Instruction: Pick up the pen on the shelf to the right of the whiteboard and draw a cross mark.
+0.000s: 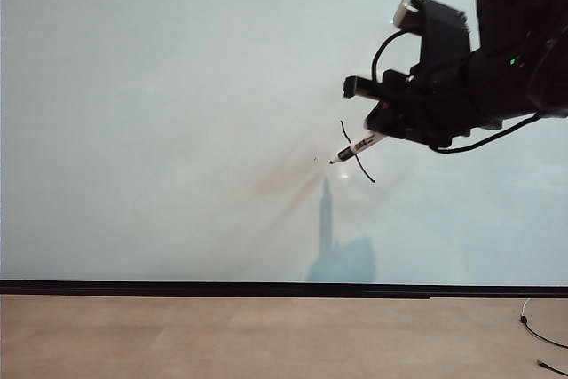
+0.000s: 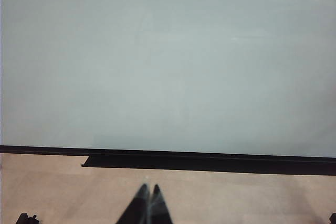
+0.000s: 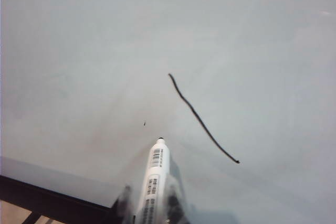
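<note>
My right gripper is up in front of the whiteboard at the right, shut on the pen. The pen's white printed barrel sticks out between the two fingers of the right gripper, dark tip toward the board. Only a single thin black curved stroke shows on the board. The pen lies across this stroke, and its tip sits just left of it. In the right wrist view the stroke runs beside the tip. Whether the tip touches the board is unclear. My left gripper is shut and empty, low over the tan surface.
A black strip runs along the board's lower edge, with a black ledge below it in the left wrist view. The tan surface lies beneath. A thin black cable trails at the lower right. A tiny dark speck marks the board.
</note>
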Controlling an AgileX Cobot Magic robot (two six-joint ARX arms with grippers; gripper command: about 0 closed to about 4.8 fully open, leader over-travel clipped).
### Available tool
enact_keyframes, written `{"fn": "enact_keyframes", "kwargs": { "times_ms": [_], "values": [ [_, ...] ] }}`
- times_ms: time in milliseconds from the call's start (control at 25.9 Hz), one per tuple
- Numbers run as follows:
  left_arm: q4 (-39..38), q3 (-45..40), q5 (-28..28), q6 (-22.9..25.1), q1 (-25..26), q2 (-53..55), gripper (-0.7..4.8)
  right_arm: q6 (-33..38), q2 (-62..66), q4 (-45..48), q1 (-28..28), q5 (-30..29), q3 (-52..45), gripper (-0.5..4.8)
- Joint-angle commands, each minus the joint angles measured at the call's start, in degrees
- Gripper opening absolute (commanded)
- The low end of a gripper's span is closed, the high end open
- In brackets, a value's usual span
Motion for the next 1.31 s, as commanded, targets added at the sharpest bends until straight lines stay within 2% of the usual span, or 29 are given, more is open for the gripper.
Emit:
{"fn": "enact_keyframes", "kwargs": {
  "times_ms": [39, 849, 1313],
  "values": [
    [0.5, 0.2, 0.2, 0.2, 0.0, 0.0, -0.05, -0.2, 1.4, 0.2, 0.0, -0.8, 1.4, -0.05],
    [0.5, 0.2, 0.2, 0.2, 0.0, 0.0, -0.05, -3.6, 1.7, 2.6, 0.0, 3.8, 2.0, -0.05],
    [0.5, 0.2, 0.2, 0.2, 0.0, 0.0, -0.04, -8.5, -3.0, 0.4, -0.5, 6.6, 2.0, -0.05]
  ]
}}
